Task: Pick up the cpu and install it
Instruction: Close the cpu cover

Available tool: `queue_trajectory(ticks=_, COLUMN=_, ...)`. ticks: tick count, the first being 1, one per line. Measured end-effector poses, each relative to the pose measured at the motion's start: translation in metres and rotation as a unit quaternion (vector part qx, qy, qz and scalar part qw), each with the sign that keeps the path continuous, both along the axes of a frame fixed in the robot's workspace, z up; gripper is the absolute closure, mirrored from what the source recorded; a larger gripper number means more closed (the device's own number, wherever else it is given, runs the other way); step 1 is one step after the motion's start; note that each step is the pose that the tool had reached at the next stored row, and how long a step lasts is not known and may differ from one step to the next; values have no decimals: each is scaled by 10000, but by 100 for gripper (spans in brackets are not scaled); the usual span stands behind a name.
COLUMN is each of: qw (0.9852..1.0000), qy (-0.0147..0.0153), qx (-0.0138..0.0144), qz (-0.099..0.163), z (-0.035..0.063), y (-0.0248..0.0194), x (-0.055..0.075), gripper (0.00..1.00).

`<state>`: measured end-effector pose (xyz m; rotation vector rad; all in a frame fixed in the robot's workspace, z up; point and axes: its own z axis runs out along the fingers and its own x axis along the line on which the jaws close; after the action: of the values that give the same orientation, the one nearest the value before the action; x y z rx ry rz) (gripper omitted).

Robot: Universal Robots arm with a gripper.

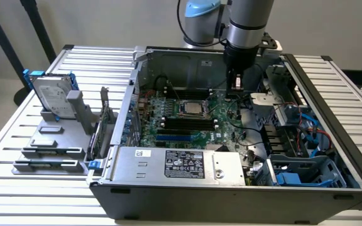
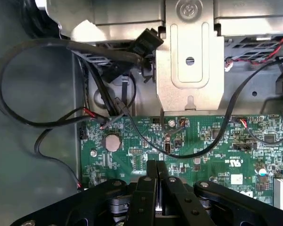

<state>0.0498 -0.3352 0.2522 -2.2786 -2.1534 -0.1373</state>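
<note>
The cpu (image 1: 51, 128) appears to be the thin piece held in the gripper. It is above the motherboard. It is between the fingers, over the open computer case (image 1: 231, 200).

1 arm comes down from above the back of the case, its wrist turned so that the gripper (image 1: 237, 84) points straight down into the open case. The gripper hangs above the motherboard (image 1: 187, 129), clear of it. The socket (image 1: 190, 108) lies lower than the fingers and toward the exterior view's left of them.

In the wrist view the 2 black fingers (image 2: 150, 181) of the gripper (image 2: 156, 169) are nearly closed, with something thin clamped between them. Beyond the fingertips lies the green motherboard (image 2: 203, 141) with its round coin cell (image 2: 112, 141). Farther beyond them are a silver bracket (image 2: 189, 61) and looping black cables (image 2: 19, 117).
</note>
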Motion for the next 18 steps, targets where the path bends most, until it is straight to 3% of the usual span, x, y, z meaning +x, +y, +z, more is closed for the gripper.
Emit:
queue_trajectory(ticks=3, qw=10000, qy=1, qx=0, qz=12, z=-46, y=3, x=-103, gripper=86)
queue_trajectory(ticks=4, qw=10000, qy=38, qx=4, qz=11, z=-46, y=3, x=-128, gripper=86)
queue_trajectory(ticks=7, qw=9996, qy=294, qx=59, qz=11, z=-47, y=3, x=-159, gripper=86)
queue_trajectory(ticks=11, qw=9979, qy=638, qx=141, qz=12, z=-48, y=4, x=-206, gripper=86)
queue_trajectory(ticks=15, qw=9950, qy=980, qx=177, qz=8, z=-47, y=3, x=-268, gripper=86)
queue_trajectory(ticks=16, qw=9944, qy=1038, qx=181, qz=8, z=-47, y=3, x=-284, gripper=86)
queue_trajectory(ticks=17, qw=9941, qy=1071, qx=182, qz=9, z=-48, y=3, x=-307, gripper=86)
queue_trajectory(ticks=18, qw=9940, qy=1082, qx=186, qz=11, z=-52, y=4, x=-337, gripper=86)
